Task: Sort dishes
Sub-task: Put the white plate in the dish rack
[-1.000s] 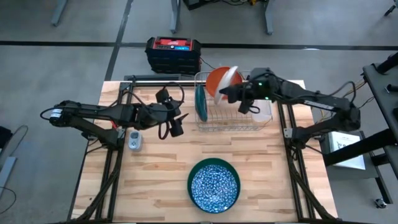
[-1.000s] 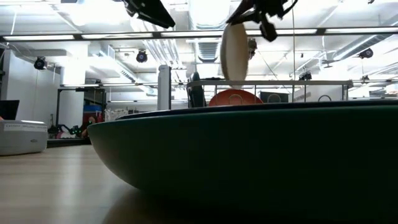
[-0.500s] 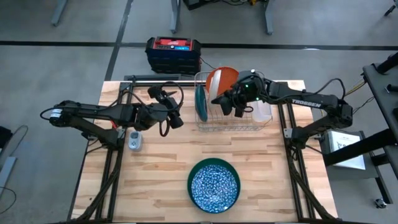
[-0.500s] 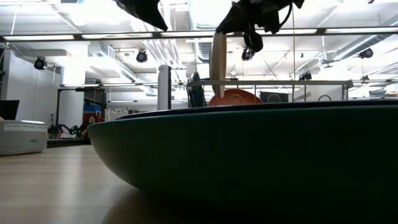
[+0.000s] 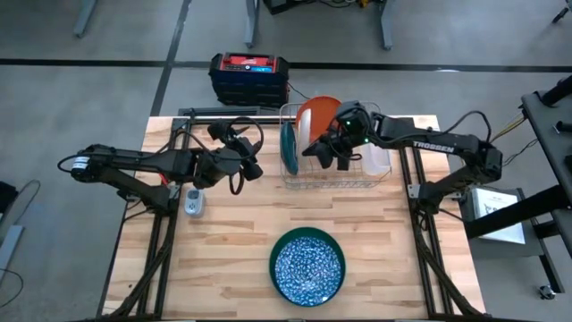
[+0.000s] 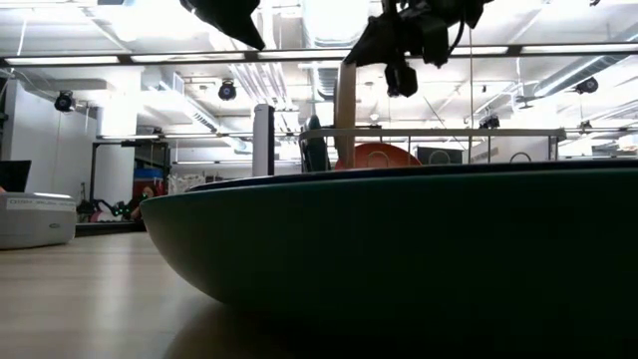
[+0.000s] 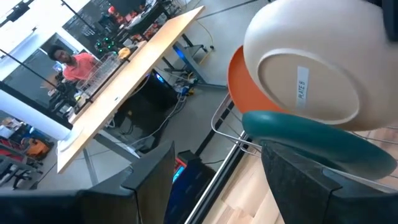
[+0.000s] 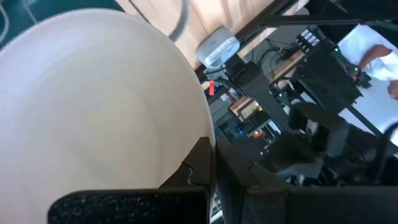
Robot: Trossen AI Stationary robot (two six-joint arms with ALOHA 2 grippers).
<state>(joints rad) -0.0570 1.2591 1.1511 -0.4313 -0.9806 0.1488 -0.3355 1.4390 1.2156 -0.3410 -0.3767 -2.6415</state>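
Note:
My right gripper (image 5: pixel 318 148) is shut on a white plate (image 8: pixel 93 106) that stands edge-on over the silver wire rack (image 5: pixel 349 182); the low view shows it as a thin upright strip (image 6: pixel 346 100). In the rack a dark green plate (image 5: pixel 288 148) stands on edge, and an orange plate (image 5: pixel 317 111) leans at the far side. My left gripper (image 5: pixel 253 166) hovers open left of the rack with nothing between its fingers, pointing toward the plates (image 7: pixel 311 81). A dark green bowl with a blue-and-white speckled inside rests on its base on the table near the front. My right gripper pinches the white plate's rim (image 8: pixel 200 134) between its two fingers, which come slanting down from the table's right side. The plate stands upright on edge below the fingers, its lower edge past the rack's top rail (image 6: pixel 429 131). Whether it rests on the wires I cannot tell.
A clear plastic tray (image 5: pixel 379 161) sits inside the rack, at its right end. A small grey device (image 5: pixel 194 204) lies near the left arm. A black and red case (image 5: pixel 249 77) stands on the floor beyond the far edge. Bare wood lies between rack and bowl.
My right gripper has moved down and toward the table's left over the rack, rolling its wrist, so the white plate has turned from tilted to upright on edge. My left gripper has moved a little and turned slightly more toward the far edge.

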